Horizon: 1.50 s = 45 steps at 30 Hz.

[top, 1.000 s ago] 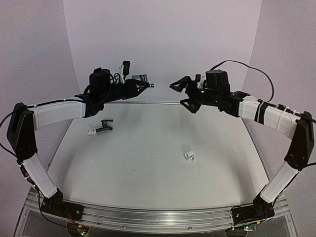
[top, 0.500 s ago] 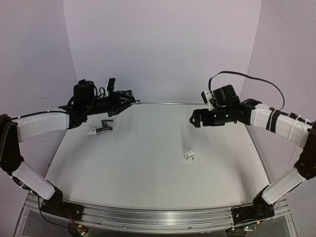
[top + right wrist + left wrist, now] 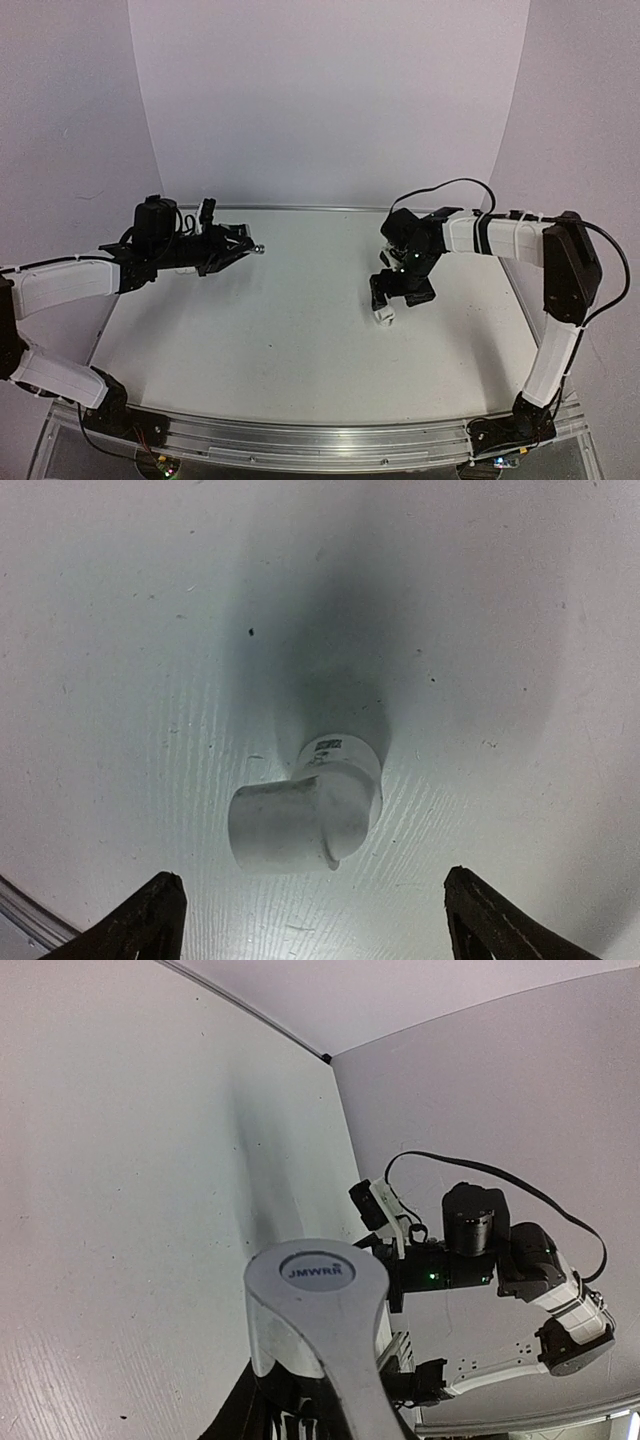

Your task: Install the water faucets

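Observation:
My left gripper (image 3: pixel 238 250) is shut on the shiny silver faucet (image 3: pixel 258 248), held above the table at the left with its tip pointing right. In the left wrist view the faucet's lever handle (image 3: pixel 315 1305), stamped JMWRR, fills the foreground and hides the fingers. My right gripper (image 3: pixel 392 296) is open and points down over a small white elbow fitting (image 3: pixel 383 316). In the right wrist view the fitting (image 3: pixel 305 815) lies on the table, just ahead of the gap between the two spread fingertips (image 3: pixel 150 920). The dark faucet is not in view.
The white table (image 3: pixel 300 340) has a metal rail along its near edge (image 3: pixel 320 440) and white walls behind and at both sides. The right arm (image 3: pixel 470 1250) shows in the left wrist view, beyond the silver faucet.
Both arms came down from the back wall. The left brought the silver faucet lower and nearer. The right swung down over the white fitting. The dark faucet at the left went out of sight.

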Available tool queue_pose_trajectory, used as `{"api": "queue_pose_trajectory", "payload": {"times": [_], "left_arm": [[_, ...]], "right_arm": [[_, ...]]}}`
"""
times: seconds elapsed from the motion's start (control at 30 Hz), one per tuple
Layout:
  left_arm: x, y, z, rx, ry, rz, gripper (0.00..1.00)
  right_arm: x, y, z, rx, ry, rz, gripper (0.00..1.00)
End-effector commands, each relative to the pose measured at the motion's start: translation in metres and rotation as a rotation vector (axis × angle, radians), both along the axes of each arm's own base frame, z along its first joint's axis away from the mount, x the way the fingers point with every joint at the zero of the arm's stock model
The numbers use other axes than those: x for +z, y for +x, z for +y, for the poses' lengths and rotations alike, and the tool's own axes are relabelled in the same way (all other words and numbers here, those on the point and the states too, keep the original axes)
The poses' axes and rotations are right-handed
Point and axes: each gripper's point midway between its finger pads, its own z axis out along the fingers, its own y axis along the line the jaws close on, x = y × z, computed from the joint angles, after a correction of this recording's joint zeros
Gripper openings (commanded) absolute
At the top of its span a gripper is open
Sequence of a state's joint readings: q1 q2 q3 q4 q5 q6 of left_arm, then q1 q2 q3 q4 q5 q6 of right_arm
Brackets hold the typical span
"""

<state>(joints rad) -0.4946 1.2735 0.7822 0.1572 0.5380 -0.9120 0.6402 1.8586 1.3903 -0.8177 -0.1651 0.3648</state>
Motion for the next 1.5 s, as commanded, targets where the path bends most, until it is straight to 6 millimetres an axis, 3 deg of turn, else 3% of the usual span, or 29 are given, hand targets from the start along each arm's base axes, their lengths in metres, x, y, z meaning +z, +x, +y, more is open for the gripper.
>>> {"api": "queue_pose_trajectory", "payload": {"times": [0.0, 0.13, 0.2, 0.47, 0.83, 0.93, 1.17, 1.33, 1.47], "left_arm": [[0.028, -0.003, 0.005, 0.012, -0.024, -0.116, 0.0], [0.027, -0.004, 0.003, -0.003, -0.014, -0.129, 0.0], [0.027, -0.005, 0.003, -0.014, -0.01, -0.135, 0.0], [0.04, -0.017, 0.006, -0.034, -0.029, -0.175, 0.0], [0.051, -0.026, 0.01, -0.046, -0.029, -0.211, 0.0], [0.054, -0.027, 0.009, -0.058, -0.032, -0.221, 0.0], [0.053, -0.027, 0.01, -0.052, -0.023, -0.223, 0.0], [0.053, -0.028, 0.01, -0.056, -0.024, -0.216, 0.0], [0.05, -0.03, 0.01, -0.058, -0.024, -0.201, 0.0]], "right_arm": [[0.0, 0.008, -0.005, -0.308, -0.031, 0.009, 0.96], [0.005, 0.019, -0.013, -0.656, -0.068, -0.089, 0.98], [0.005, 0.017, -0.003, -0.753, -0.041, -0.037, 0.98], [0.004, 0.009, -0.007, -1.076, -0.075, 0.022, 0.92], [-0.026, 0.012, 0.007, -1.138, -0.073, 0.082, 0.76], [-0.032, 0.012, 0.006, -1.154, -0.074, 0.078, 0.68], [-0.047, 0.009, 0.008, -1.163, -0.092, 0.105, 0.64], [-0.046, 0.011, 0.003, -1.165, -0.096, 0.076, 0.43], [-0.042, 0.009, -0.002, -1.129, -0.096, 0.054, 0.15]]}}
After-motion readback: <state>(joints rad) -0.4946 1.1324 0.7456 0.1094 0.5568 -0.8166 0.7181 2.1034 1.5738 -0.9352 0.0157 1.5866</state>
